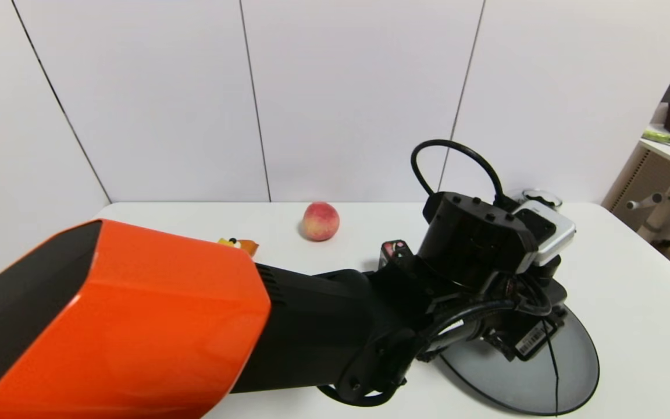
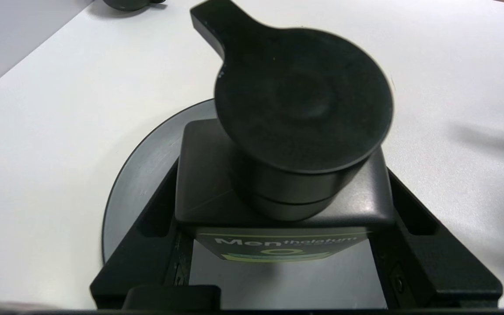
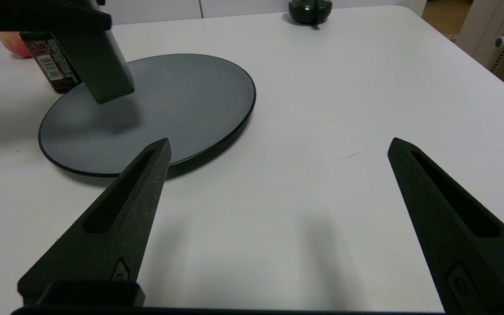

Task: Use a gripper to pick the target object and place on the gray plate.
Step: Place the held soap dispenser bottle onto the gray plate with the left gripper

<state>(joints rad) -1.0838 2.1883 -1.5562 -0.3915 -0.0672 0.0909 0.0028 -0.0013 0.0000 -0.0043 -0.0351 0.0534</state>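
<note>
My left gripper [image 2: 282, 192] is shut on the target object [image 2: 204, 175], a dark charcoal bottle with a black spouted cap and a green label. Its fingers [image 2: 147, 223] clamp both sides of the body. In the right wrist view the bottle [image 3: 105, 65] hangs tilted a little above the gray plate [image 3: 182, 100], with its shadow on the plate. The plate also shows in the left wrist view [image 2: 147, 166] and, partly under the left arm, in the head view [image 1: 544, 378]. My right gripper [image 3: 278, 146] is open and empty, low over the table beside the plate.
A peach [image 1: 320, 221] lies at the back of the table. A small red-black tin [image 3: 53, 65] stands next to the plate's far edge. A glass cup [image 3: 309, 11] stands at the back right. A small orange toy [image 1: 239, 244] lies behind the left arm.
</note>
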